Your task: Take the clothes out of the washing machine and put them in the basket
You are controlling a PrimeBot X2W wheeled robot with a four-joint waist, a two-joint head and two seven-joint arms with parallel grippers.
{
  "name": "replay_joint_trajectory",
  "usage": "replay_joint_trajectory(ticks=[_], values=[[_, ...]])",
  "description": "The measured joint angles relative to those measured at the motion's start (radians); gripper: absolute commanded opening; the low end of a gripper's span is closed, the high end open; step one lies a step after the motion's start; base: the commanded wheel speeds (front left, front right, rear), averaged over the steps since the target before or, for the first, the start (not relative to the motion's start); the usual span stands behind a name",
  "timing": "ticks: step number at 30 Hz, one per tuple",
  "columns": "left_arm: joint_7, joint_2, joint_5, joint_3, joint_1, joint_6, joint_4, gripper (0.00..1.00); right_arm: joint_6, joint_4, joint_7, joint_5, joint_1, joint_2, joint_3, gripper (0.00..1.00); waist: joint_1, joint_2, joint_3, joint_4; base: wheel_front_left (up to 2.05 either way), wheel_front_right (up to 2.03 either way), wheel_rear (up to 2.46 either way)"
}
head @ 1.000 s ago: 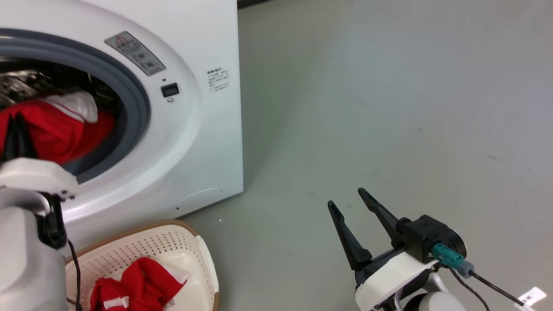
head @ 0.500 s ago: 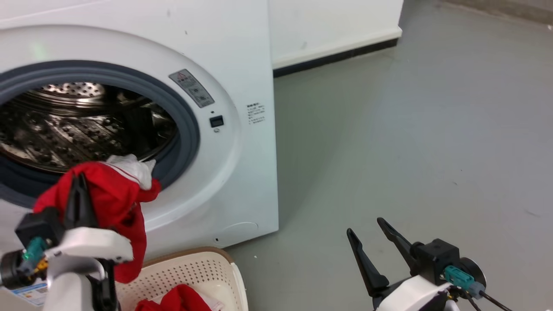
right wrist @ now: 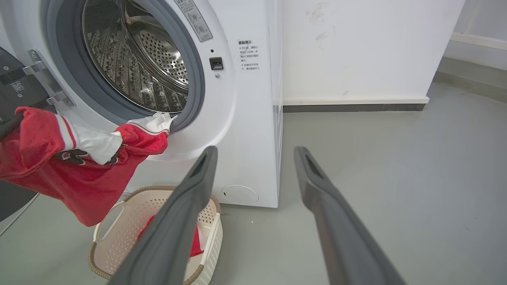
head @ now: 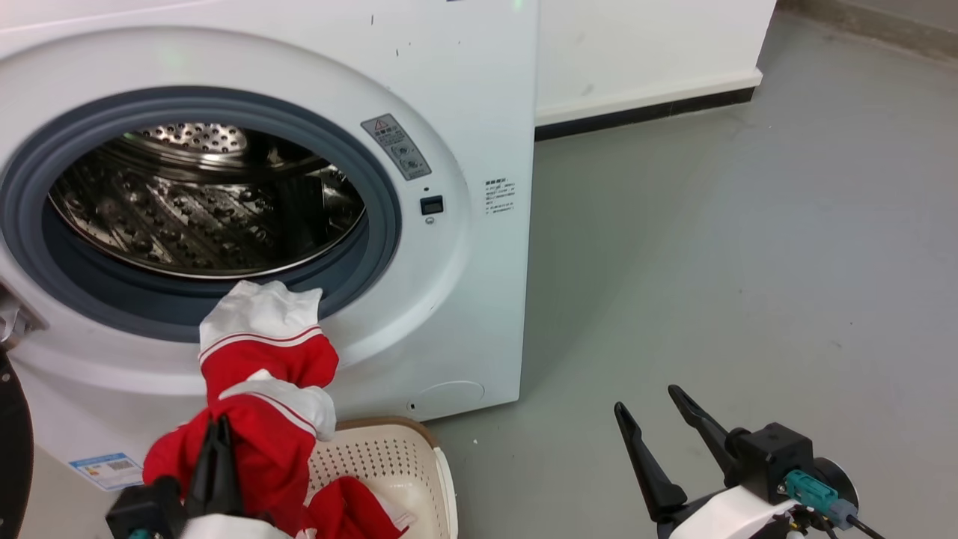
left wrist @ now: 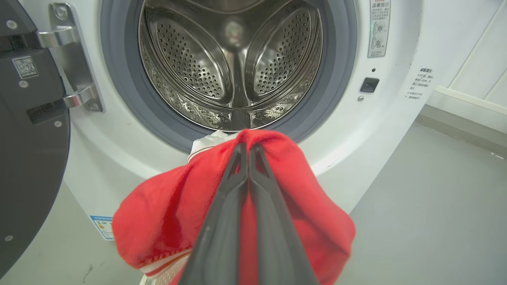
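Left pincer (left wrist: 247,148) clenched on a red garment (head: 262,434), just outside the washing machine (head: 464,90).

The garment is draping over the closed fingers and hanging down on both sides of them. Its white, red-striped sleeve (head: 258,311) is reaching ahead of the fingertips and lying against the grey porthole rim (head: 374,247). Beyond the tips, the perforated steel drum (left wrist: 233,67) is showing through the porthole. The basket (head: 374,457) is sitting on the floor below this pincer, close against the machine's front, with another red garment (head: 352,513) lying in it. The black door (left wrist: 27,158) is standing open at the pincer's left. The right pincer (head: 647,398) is hovering released, fingers spread, well apart over the grey floor (head: 711,224), grasping nothing.
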Motion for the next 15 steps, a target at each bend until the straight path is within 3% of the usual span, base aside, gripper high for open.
replay_joint_trajectory(ticks=[9,15], values=[[-0.034,-0.018,-0.006,-0.072,0.046,0.013,-0.013,0.00,0.000,-0.012,-0.018,0.003,-0.050,0.000,-0.004,1.00,0.0002,0.0000,0.104,0.015,0.00,0.00,0.00],[-0.042,-0.021,-0.024,-0.115,0.029,0.003,0.098,0.00,0.000,-0.003,-0.040,0.014,-0.101,0.000,0.003,1.00,0.0002,0.0000,0.197,0.005,0.00,0.00,0.00]])
